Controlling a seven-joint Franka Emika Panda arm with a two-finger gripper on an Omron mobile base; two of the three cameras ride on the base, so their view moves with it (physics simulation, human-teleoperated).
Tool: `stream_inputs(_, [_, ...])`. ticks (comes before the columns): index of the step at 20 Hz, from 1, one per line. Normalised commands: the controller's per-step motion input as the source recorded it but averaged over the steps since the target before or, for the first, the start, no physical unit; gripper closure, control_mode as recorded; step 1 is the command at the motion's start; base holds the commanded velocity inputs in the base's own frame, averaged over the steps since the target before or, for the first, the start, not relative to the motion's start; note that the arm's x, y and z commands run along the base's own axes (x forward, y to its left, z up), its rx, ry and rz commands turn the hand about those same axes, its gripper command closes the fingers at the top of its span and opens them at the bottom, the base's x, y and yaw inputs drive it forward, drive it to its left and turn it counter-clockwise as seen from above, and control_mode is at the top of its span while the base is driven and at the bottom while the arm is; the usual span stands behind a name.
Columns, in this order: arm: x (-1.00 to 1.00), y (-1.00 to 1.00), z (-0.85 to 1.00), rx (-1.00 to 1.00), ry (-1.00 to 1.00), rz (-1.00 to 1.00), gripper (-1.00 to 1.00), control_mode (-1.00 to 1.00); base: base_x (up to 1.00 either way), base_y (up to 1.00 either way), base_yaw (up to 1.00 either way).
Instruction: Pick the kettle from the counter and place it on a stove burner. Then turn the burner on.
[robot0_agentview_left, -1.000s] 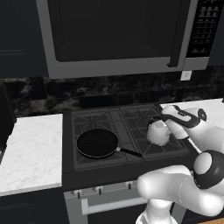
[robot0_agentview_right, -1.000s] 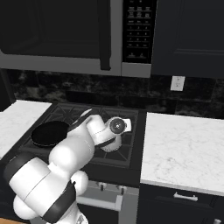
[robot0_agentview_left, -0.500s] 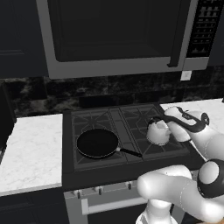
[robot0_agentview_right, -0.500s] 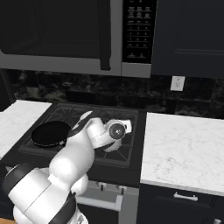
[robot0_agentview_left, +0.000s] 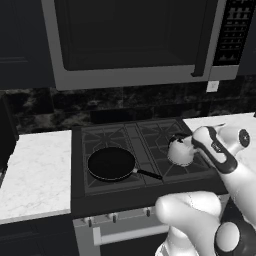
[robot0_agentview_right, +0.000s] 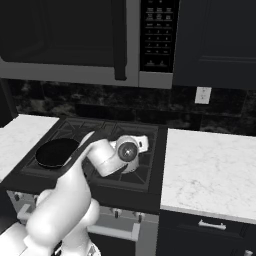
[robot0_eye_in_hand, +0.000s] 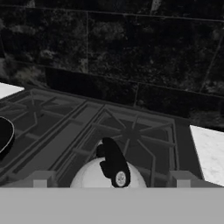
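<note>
Black frying pan (robot0_agentview_left: 111, 163) is on the left grates, and the kettle (robot0_agentview_left: 180, 151) sits on the right near stove burner (robot0_agentview_left: 172, 147); looks rigid, smooth, probably slippery, so grab the arched handle (robot0_eye_in_hand: 112, 163), can't tell whether the tool (robot0_eye_in_hand: 109, 183) is clenched.

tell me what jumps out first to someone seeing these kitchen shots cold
The big white robot arm reaching over the dark stove, its wrist right beside a small pale kettle that sits on the front right burner. A black frying pan sits on the front left burner. In the hand view the kettle's dark handle lies close below the claw, between its two tips.
</note>
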Motion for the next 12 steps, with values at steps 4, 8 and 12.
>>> stream_inputs(4, [-0.67, -0.14, 0.37, 0.0, 0.0, 0.0, -1.0, -1.0, 0.0, 0.0, 0.0])
stream_inputs(8, [-0.91, -0.36, 0.06, 0.0, 0.0, 0.0, -1.0, -1.0, 0.0, 0.0, 0.0])
stream_inputs(12, [-0.93, -0.55, 0.01, 0.0, 0.0, 0.0, -1.0, -1.0, 0.0, 0.0, 0.0])
